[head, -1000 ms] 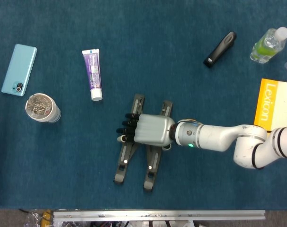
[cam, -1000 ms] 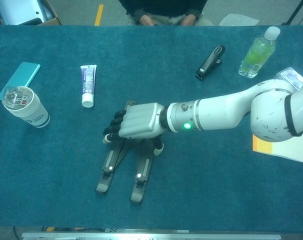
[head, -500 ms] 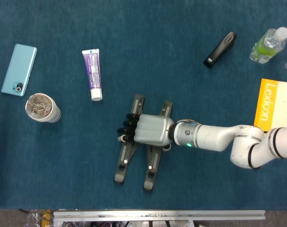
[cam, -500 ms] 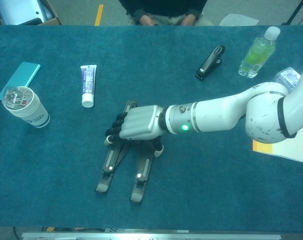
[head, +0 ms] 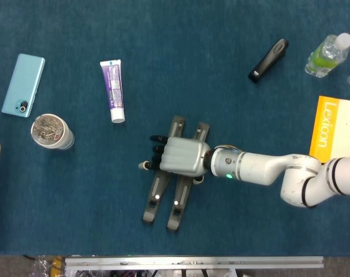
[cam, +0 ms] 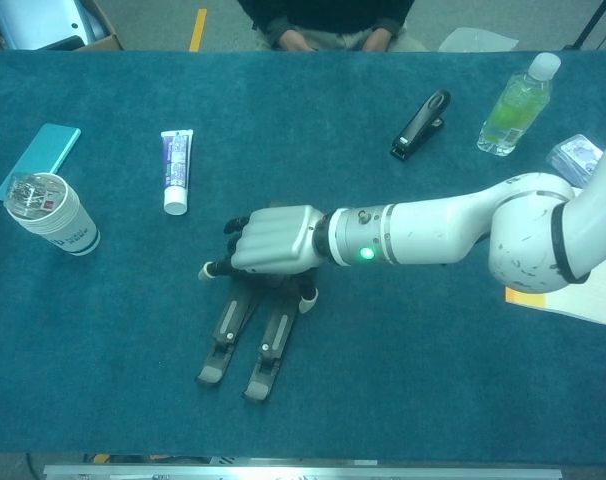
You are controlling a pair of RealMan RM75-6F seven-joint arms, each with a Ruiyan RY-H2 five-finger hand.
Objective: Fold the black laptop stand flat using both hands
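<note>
Two rails of the black laptop stand (head: 166, 199) lie nearly parallel and close together near the front middle of your desk (head: 77, 196), ends pointing at the front edge. Your right hand (head: 178, 156) rests palm down on the stand's upper half, covering it; dark fingers (head: 156, 151) reach past the stand's left side, partly spread. Can't tell if they grip a rail or only press on it. Chest view agrees: right hand (cam: 273, 240) over the stand (cam: 245, 345). Only a fingertip of your left hand is visible, at the head view's left edge. Off to the sides: toothpaste tube (head: 112, 91), phone (head: 23, 85), lidded cup (head: 51, 131), stapler (head: 268, 60), bottle (head: 328, 53), yellow book (head: 334, 134).
</note>
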